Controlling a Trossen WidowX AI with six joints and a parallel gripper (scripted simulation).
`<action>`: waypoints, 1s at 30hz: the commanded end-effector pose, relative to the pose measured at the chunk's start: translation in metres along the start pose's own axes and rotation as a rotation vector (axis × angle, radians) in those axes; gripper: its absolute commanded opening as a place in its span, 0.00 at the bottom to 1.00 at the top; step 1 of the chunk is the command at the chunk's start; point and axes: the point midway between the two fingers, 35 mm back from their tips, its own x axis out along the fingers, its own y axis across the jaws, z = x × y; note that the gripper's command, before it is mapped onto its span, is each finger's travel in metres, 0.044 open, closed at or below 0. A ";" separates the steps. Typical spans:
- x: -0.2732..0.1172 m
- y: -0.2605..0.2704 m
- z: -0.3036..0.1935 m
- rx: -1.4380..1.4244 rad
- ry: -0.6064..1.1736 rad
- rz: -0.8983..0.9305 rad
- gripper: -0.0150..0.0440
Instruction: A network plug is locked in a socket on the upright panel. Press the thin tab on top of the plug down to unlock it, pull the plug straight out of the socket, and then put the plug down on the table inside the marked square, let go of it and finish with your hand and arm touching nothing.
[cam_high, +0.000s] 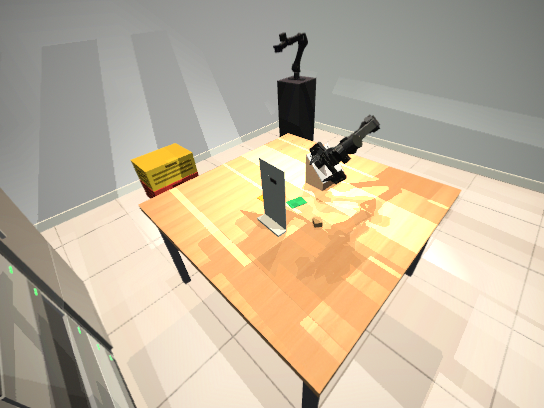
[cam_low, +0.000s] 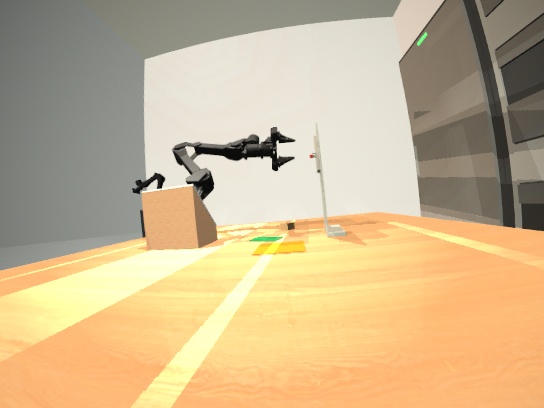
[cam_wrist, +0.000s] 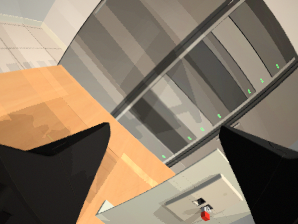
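One plug (cam_low: 312, 156) (cam_wrist: 205, 215) ahead of open pincer (cam_high: 325, 165) (cam_low: 294, 150) (cam_wrist: 165, 129), apart.

High corner overview, low tabletop side view, close wrist view, panel throughout.

Beside the upright panel (cam_high: 273, 197) (cam_low: 323, 190) (cam_wrist: 150, 202), smooth, matt and metal-like, the table top (cam_high: 200, 210) (cam_low: 350, 310) (cam_wrist: 35, 95) showed smooth, grained wood; facing the panel, the gripper (cam_low: 286, 152) (cam_wrist: 165, 129) appeared matt, like plastic.

You can't read the small lettering on the yellow box (cam_high: 167, 167), left of the top frame. Wrist view: both gripper fingers run off the side edges, and the upright panel (cam_wrist: 145, 207) gets cut at the bottom.
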 end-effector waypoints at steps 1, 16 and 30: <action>0.000 0.000 0.000 -0.002 0.001 -0.001 0.89; -0.026 -0.022 -0.073 -0.332 0.149 -0.134 0.52; -0.063 -0.046 -0.151 -0.710 0.355 -0.231 0.52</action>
